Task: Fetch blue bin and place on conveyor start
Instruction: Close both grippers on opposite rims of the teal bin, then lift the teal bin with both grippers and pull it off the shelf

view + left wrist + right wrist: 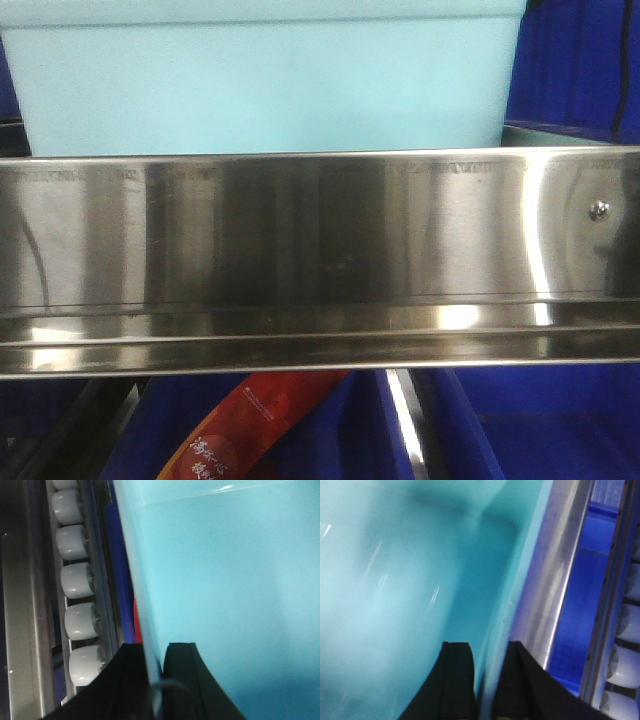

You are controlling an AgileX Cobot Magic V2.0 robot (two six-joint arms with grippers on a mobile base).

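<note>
The blue bin (pixel 260 85) is a pale aqua tub filling the top of the front view, behind a steel rail. In the left wrist view my left gripper (pixel 155 652) is shut on the blue bin's (pixel 225 590) left wall, one black finger outside and one inside. In the right wrist view my right gripper (pixel 490 652) is shut on the blue bin's (pixel 395 580) right wall in the same way. Neither gripper shows in the front view. The conveyor start is out of view.
A shiny stainless-steel rail (pixel 320 250) crosses the front view just below the tub. Dark blue bins (pixel 570 70) stand to its right and beneath, one holding a red packet (pixel 250 420). White rollers (pixel 77 580) run along the tub's left; a steel rail (pixel 560 580) and a dark blue bin (pixel 590 580) lie on its right.
</note>
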